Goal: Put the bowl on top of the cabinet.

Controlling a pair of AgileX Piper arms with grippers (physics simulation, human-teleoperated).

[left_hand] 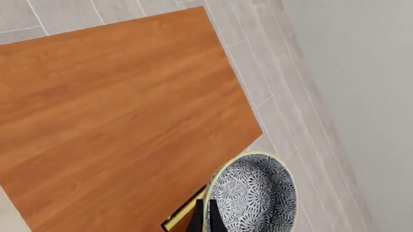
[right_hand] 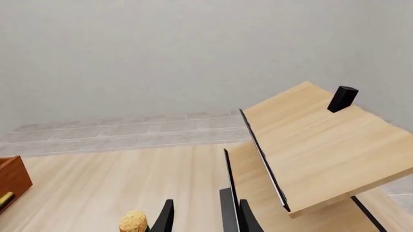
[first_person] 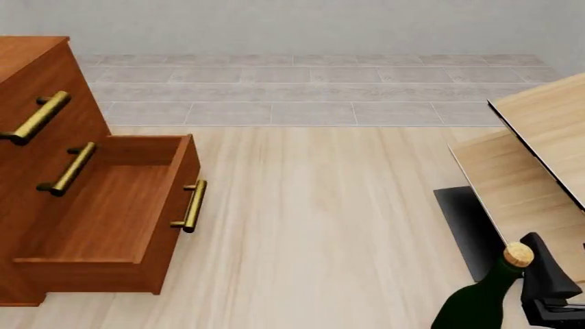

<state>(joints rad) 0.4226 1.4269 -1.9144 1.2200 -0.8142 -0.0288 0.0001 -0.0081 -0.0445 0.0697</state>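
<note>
Left wrist view: bowl [left_hand: 255, 195] clamped at its rim between the left gripper [left_hand: 208, 218] fingers, one dark finger [left_hand: 214, 217] inside against the patterned wall, the other outside. Bowl tipped on edge, speckled inside facing the camera. Beyond it, the flat reddish-brown top of the cabinet [left_hand: 123, 111], seen from above; bowl near one corner of that top, partly past the edge over grey floor tiles [left_hand: 290, 125]. Whether touching the top or held clear of it, cannot tell.

Front view: cabinet [first_person: 46, 137] at the left, lowest drawer [first_person: 109, 219] pulled out, brass handles [first_person: 190, 205] on the fronts. Neither bowl nor left gripper in this frame.

Right gripper [right_hand: 203, 217] low at the right, fingers [right_hand: 229, 212] parted, nothing between them; green bottle [first_person: 480, 298] with a cork just beside it. Pale shelf [right_hand: 322, 145] behind.
</note>
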